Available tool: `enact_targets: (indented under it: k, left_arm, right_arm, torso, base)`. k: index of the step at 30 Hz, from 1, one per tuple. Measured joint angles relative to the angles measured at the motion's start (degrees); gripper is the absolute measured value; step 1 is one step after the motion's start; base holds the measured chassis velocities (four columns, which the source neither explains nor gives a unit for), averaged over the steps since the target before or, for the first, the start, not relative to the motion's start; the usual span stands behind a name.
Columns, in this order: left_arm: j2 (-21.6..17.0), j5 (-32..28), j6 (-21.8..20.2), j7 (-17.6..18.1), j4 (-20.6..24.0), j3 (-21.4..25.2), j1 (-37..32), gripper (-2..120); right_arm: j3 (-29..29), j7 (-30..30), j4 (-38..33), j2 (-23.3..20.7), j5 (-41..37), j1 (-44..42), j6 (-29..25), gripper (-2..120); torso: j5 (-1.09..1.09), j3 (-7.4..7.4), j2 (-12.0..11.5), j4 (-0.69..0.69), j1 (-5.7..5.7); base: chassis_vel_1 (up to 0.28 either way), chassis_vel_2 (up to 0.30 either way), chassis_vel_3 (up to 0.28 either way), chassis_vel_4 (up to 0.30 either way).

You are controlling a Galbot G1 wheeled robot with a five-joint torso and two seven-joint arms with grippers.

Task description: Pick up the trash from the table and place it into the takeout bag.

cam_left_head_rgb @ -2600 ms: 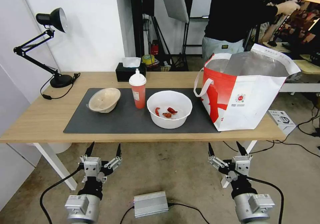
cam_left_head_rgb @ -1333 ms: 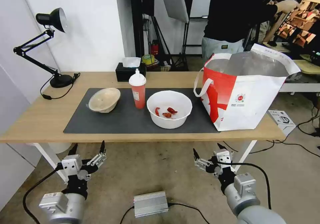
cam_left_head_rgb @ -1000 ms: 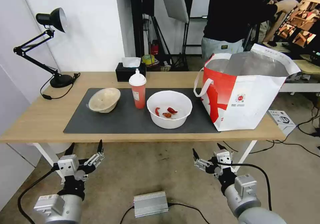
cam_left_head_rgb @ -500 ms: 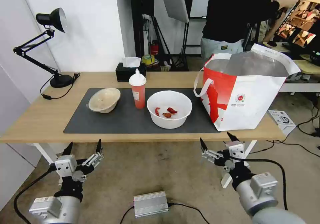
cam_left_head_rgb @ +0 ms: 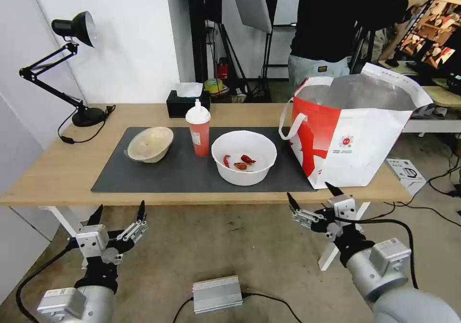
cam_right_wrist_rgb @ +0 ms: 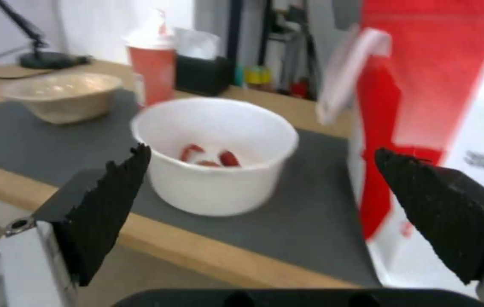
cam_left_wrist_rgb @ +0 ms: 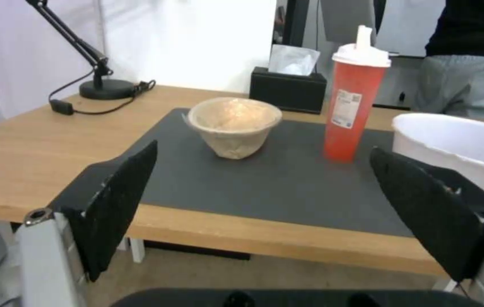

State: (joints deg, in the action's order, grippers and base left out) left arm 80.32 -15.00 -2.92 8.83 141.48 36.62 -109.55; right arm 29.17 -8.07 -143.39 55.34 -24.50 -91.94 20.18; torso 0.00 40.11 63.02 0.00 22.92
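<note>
Trash untouched on table (cam_left_head_rgb: 57, 169): white bowl (cam_left_head_rgb: 244, 156), red cup (cam_left_head_rgb: 198, 128), pulp bowl (cam_left_head_rgb: 150, 144) on mat beside takeout bag (cam_left_head_rgb: 353, 136). Right gripper (cam_left_head_rgb: 312, 202) in front of table edge, jaws spread; left gripper (cam_left_head_rgb: 117, 212) likewise spread. Approach step; next calls for reach to white bowl's rim.

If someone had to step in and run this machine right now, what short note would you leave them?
Left gripper: open, empty, in front of the table's front edge, left side.
Right gripper: open, empty, near the front edge, facing the white plastic bowl.
On the dark grey mat on the table: beige paper-pulp bowl, red drink cup, white bowl with red food scraps.
Takeout bag: standing open at the table's right end.
Done: nothing bagged yet.
Left: all three pieces of trash go into the bag.
</note>
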Motion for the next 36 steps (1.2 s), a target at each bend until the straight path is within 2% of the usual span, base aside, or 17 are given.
enact_targets:
  k: [1, 4, 5, 8, 13, 15, 16, 20, 21, 25, 27, 30, 31, 35, 36]
  left_arm:
    - [0.0, 0.0, 0.0, 0.0, 0.0, 0.0, 0.0, 100]
    - [-0.1, 0.0, 0.0, -0.2, 0.2, -0.2, -0.1, 100]
    - [-0.6, -0.4, -0.1, -0.3, 0.0, -0.3, 0.4, 100]
    - [-1.0, -0.9, -0.6, -0.6, -0.3, -0.7, 0.6, 100]
    - [-0.3, -0.9, -0.8, -0.9, -0.1, -0.8, 0.1, 100]
    - [0.2, -1.0, -0.9, -1.0, 0.3, -0.6, -0.2, 100]
    - [0.2, -1.0, -0.9, -1.0, 0.3, -0.6, -0.2, 100]
    - [0.6, -0.5, -1.0, -1.0, 0.4, -0.4, -0.7, 100]
    - [0.6, -0.5, -1.0, -1.0, 0.4, -0.4, -0.7, 100]
    - [1.3, 0.8, -0.9, -1.0, 0.4, -0.4, -1.1, 100]
    - [1.3, 1.2, -0.9, -1.2, 0.3, -0.4, -1.2, 100]
    - [1.1, 2.3, -0.8, -1.7, 0.2, -0.3, -1.8, 100]
    - [1.1, 2.3, -0.8, -1.7, 0.2, -0.3, -1.8, 100]
    - [1.6, 2.6, -0.7, -1.7, 0.2, 0.0, -2.1, 100]
    - [1.6, 2.6, -0.7, -1.7, 0.2, 0.0, -2.1, 100]
  right_arm:
    - [0.0, 0.0, 0.0, 0.0, 0.0, 0.0, 0.0, 100]
    - [0.1, 1.7, 0.0, -5.4, -4.6, 3.6, -2.1, 100]
    - [0.5, 2.6, 0.0, -6.5, -5.1, 4.1, -3.0, 100]
    - [0.7, 3.7, 0.9, -8.1, -6.9, 6.0, -4.0, 100]
    - [-0.7, 4.6, 3.9, -11.3, -11.3, 11.5, -4.9, 100]
    - [-3.0, 5.9, 6.8, -13.4, -16.3, 18.1, -5.2, 100]
    - [-3.0, 5.9, 6.8, -13.4, -16.3, 18.1, -5.2, 100]
    - [-8.7, 7.8, 11.4, -15.8, -22.1, 29.1, -5.1, 100]
    - [-8.7, 7.8, 11.4, -15.8, -22.1, 29.1, -5.1, 100]
    - [-16.2, 9.5, 16.4, -17.0, -27.7, 41.4, -4.8, 100]
    - [-18.2, 9.5, 17.6, -17.0, -28.9, 44.1, -4.6, 100]
    - [-25.5, 9.9, 22.5, -16.1, -31.3, 53.9, -4.0, 100]
    - [-25.5, 9.9, 22.5, -16.1, -31.3, 53.9, -4.0, 100]
    - [-36.6, 10.2, 30.2, -13.2, -32.4, 66.9, -3.6, 100]
    - [-36.6, 10.2, 30.2, -13.2, -32.4, 66.9, -3.6, 100]
  torso:
    - [0.00, 0.00, 0.0, 0.00, 0.00]
    - [0.00, 0.00, 0.0, 0.04, 0.00]
    - [0.00, 0.00, 0.0, 0.01, 0.00]
    - [-0.02, 0.00, 0.0, -0.04, 0.00]
    - [0.01, 0.00, 0.0, 0.01, 0.00]
    - [0.00, 0.00, 0.0, 0.00, 0.00]
    - [0.00, 0.00, 0.0, 0.00, 0.00]
    - [0.00, 0.00, 0.0, 0.00, 0.00]
    - [0.00, 0.00, 0.0, 0.00, 0.00]
    - [0.00, 0.01, 0.0, 0.00, 0.00]
    - [-0.01, 0.00, 0.0, 0.00, 0.00]
    - [0.00, 0.01, 0.0, -0.02, 0.00]
    - [0.00, 0.01, 0.0, -0.02, 0.00]
    - [-0.02, 0.01, 0.0, 0.01, 0.01]
    - [-0.02, 0.01, 0.0, 0.01, 0.01]
  base:
    - [0.000, 0.000, 0.000, 0.000]
    - [0.000, 0.000, 0.000, 0.000]
    - [0.000, 0.000, 0.000, 0.000]
    - [0.000, 0.000, 0.000, 0.000]
    - [0.000, 0.000, 0.000, 0.000]
    - [0.000, 0.000, 0.000, 0.000]
    - [0.000, 0.000, 0.000, 0.000]
    - [0.000, 0.000, 0.000, 0.000]
    - [0.000, 0.000, 0.000, 0.000]
    - [0.000, 0.000, 0.000, 0.000]
    - [0.000, 0.000, 0.000, 0.000]
    - [0.000, 0.000, 0.000, 0.000]
    - [0.000, 0.000, 0.000, 0.000]
    - [0.000, 0.000, 0.000, 0.000]
    - [0.000, 0.000, 0.000, 0.000]
